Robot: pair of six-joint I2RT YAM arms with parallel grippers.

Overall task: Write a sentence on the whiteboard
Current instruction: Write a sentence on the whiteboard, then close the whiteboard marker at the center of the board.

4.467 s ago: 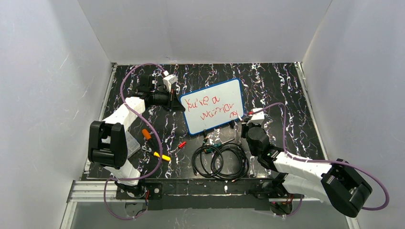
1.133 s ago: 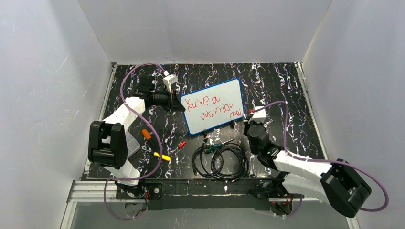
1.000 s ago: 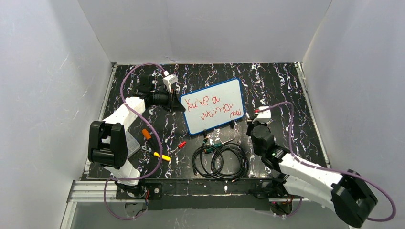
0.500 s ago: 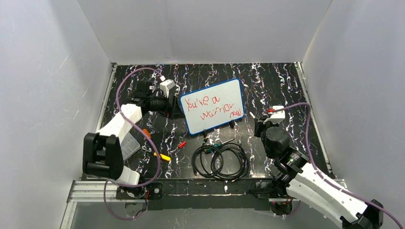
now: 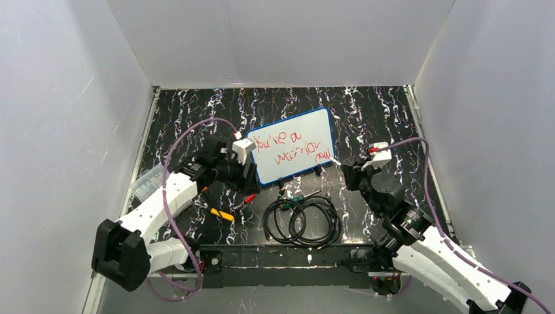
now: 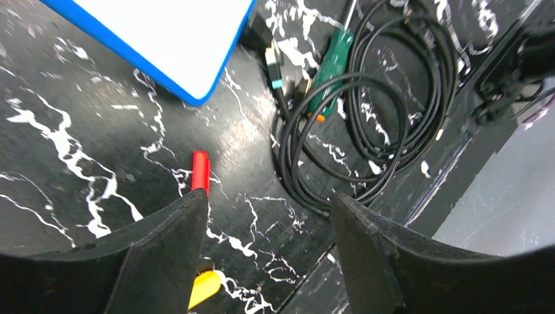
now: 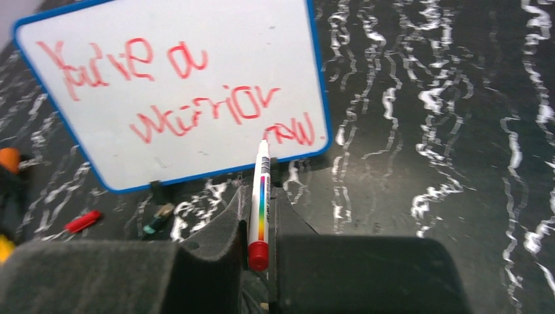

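Note:
The whiteboard lies tilted in the middle of the black marbled table, blue-framed, with two black clips on its near edge. The sentence is in red in two lines; in the right wrist view the sentence runs across the whiteboard. My right gripper sits just right of the board's near right corner, shut on a white marker with a rainbow stripe and a red end, its tip pointing at that corner. My left gripper hovers off the board's near left corner, open and empty.
A coiled black cable and a green-handled screwdriver lie near the front edge. A red cap and a yellow-handled screwdriver lie under my left gripper. A clear plastic box sits at the left. White walls enclose the table.
My left gripper let go of the board's left edge, opened and pulled back toward the front. My right arm rose, carrying the marker off the board.

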